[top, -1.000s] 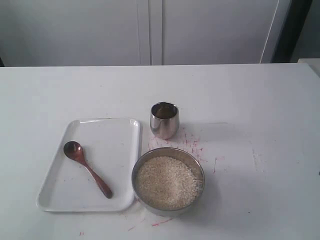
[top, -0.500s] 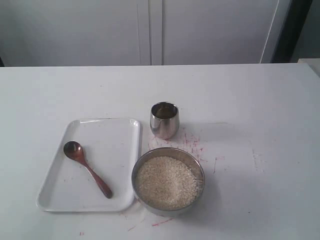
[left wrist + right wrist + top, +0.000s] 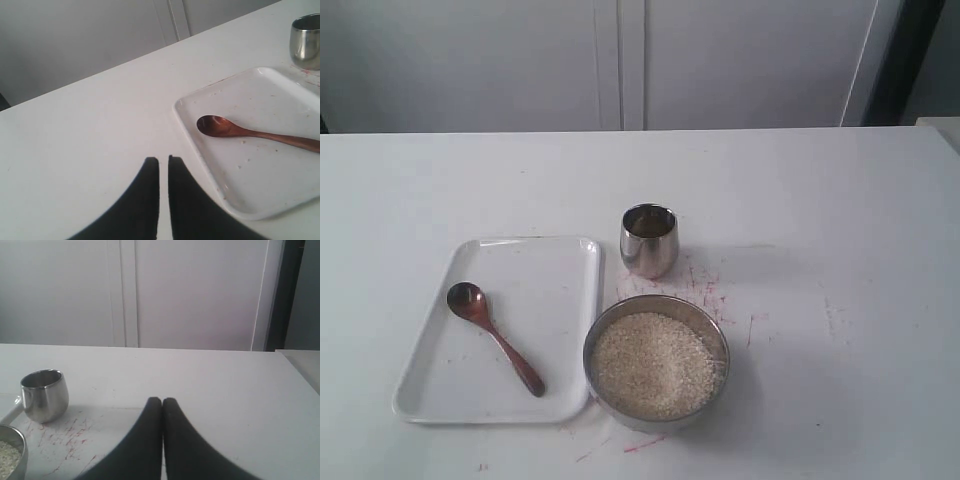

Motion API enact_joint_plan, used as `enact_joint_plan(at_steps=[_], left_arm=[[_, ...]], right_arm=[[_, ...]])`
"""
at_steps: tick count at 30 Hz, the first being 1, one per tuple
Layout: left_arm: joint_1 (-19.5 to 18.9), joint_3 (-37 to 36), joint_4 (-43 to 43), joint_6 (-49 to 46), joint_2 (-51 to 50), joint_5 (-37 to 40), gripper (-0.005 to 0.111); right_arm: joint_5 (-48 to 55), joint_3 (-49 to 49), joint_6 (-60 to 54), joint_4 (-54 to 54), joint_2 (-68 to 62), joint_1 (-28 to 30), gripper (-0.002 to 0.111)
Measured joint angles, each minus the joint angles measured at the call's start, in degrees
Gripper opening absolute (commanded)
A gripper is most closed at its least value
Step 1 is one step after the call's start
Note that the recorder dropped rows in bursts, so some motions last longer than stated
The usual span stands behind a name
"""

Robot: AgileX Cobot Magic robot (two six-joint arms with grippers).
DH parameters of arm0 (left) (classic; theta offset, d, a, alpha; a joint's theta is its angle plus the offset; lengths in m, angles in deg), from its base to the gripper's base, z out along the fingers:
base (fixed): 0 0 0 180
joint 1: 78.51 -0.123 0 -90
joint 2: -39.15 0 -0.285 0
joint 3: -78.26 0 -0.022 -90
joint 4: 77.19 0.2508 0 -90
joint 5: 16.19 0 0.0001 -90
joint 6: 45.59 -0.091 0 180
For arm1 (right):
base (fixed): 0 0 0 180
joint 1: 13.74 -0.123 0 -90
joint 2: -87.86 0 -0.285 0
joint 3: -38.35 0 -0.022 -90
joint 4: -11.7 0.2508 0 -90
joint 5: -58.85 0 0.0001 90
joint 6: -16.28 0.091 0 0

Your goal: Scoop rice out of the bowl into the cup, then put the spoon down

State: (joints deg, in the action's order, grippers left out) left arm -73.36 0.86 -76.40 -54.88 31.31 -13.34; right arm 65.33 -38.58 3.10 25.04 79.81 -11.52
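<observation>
The reddish-brown wooden spoon (image 3: 498, 340) lies on a white tray (image 3: 560, 300), its round end toward the far left. Right of the tray stands the wide steel bowl (image 3: 660, 299), filled with off-white rice (image 3: 653, 365). The small shiny cup (image 3: 648, 240) is just behind the bowl. Neither gripper shows in the exterior view. In the left wrist view my left gripper (image 3: 163, 159) hovers over bare table beside the tray (image 3: 260, 95), a narrow slit between its fingers, with the spoon (image 3: 250, 133) off to one side. My right gripper (image 3: 162, 400) is shut and empty, away from the cup (image 3: 45, 395).
Red scribble marks (image 3: 705, 285) stain the white table (image 3: 820, 200) around the cup and bowl. Pale cabinet doors (image 3: 620, 60) stand behind the table's far edge. A few stray grains lie on the tray.
</observation>
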Motion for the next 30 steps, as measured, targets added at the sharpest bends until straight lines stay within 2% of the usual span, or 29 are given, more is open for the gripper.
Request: enact_joint_plan(at_steps=[7, 23, 30], left_arm=[[0.0, 0.0, 0.0, 0.0, 0.0, 0.0, 0.014], [0.0, 0.0, 0.0, 0.0, 0.0, 0.0, 0.014], [0.0, 0.0, 0.0, 0.0, 0.0, 0.0, 0.014]], right_arm=[[0.0, 0.0, -0.11, 0.0, 0.0, 3.93, 0.0], [1.26, 0.0, -0.97, -0.11, 0.0, 4.12, 0.0], [6.28, 0.0, 1.27, -6.35, 0.0, 4.12, 0.0]])
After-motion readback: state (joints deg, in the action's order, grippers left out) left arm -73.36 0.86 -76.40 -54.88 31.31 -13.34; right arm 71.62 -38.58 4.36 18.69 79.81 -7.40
